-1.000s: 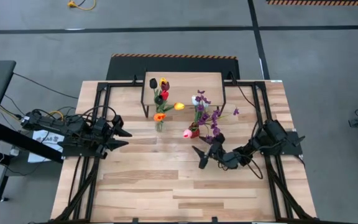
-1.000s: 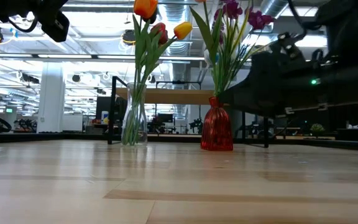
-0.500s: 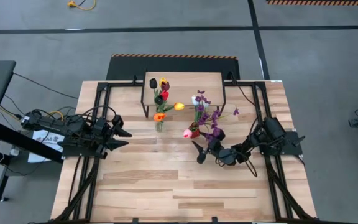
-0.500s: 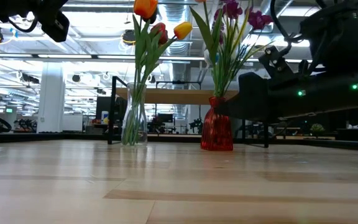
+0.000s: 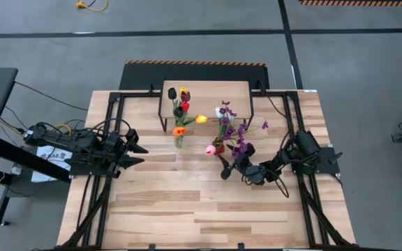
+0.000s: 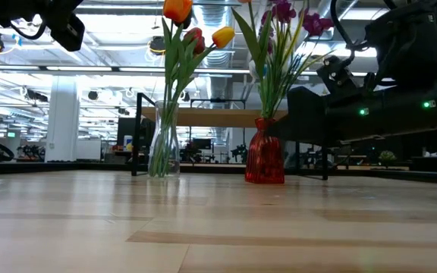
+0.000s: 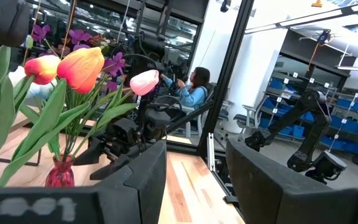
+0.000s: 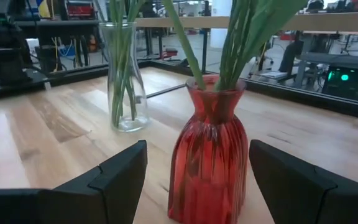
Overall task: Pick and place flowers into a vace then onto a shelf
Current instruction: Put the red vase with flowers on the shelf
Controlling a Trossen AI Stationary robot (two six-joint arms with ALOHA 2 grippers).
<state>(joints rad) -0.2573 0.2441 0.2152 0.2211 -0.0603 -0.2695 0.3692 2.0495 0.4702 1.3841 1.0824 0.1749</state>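
Observation:
A red ribbed vase [image 8: 209, 163] stands on the tabletop with purple sprigs, a pink tulip [image 5: 210, 149] and green stems in it. My right gripper [image 8: 197, 186] is open and level at the vase's near right, one finger on each side of the vase, with a gap on both sides. To the left, a clear glass vase [image 8: 125, 81] holds red, yellow and orange tulips [image 5: 181, 111]. The shelf [image 5: 204, 94] stands behind both vases at the far edge. My left gripper [image 5: 139, 154] hangs open at the table's left, away from everything.
The black frame rails [image 5: 114, 132] run along both sides of the table. The near half of the tabletop [image 5: 201, 209] is bare wood. In the left wrist view a person [image 7: 191, 90] sits in the room beyond the table.
My right gripper has swung toward the table's far edge and turned in on the red vase, so its fingers now stand on either side of it. It has stayed open. The vases and flowers have not moved.

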